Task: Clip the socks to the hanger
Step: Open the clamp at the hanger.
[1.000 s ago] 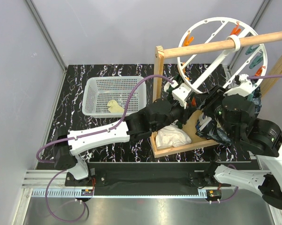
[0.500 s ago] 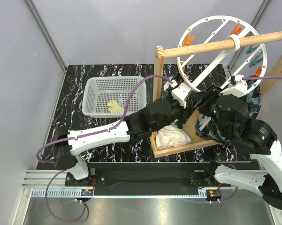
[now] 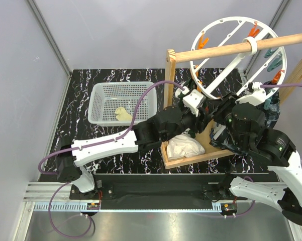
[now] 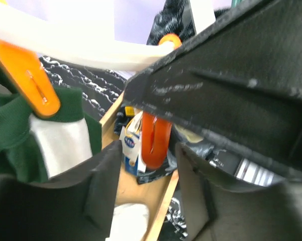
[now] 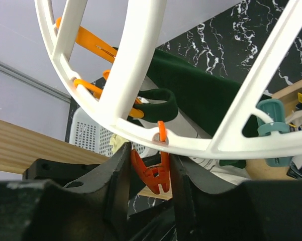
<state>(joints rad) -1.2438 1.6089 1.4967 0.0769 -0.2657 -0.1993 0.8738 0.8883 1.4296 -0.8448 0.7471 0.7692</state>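
Observation:
The hanger [image 3: 237, 55], a white spoked ring with orange and teal pegs, hangs from a wooden rod [image 3: 241, 47]. One pale yellow sock [image 3: 121, 113] lies in the white basket [image 3: 106, 103]. My left gripper [image 3: 195, 102] is up at the ring's lower left rim. In the left wrist view it [image 4: 148, 150] stands open, and an orange peg [image 4: 156, 139] hangs untouched between its fingertips. My right gripper [image 3: 255, 93] is at the ring's bottom. In the right wrist view it [image 5: 149, 159] is shut on a hanging orange peg [image 5: 153, 173], a finger pressing each side.
A dark green-and-white garment [image 4: 50, 135] hangs from another orange peg [image 4: 27, 80] by my left gripper. A white cloth [image 3: 183, 146] lies on the wooden base tray [image 3: 188, 159] under the rod. A wooden post [image 3: 169, 80] stands beside my left arm. Teal pegs [image 5: 271, 120] hang farther along the rim.
The left gripper's jaws have opened. The right gripper's jaws have narrowed onto the orange peg.

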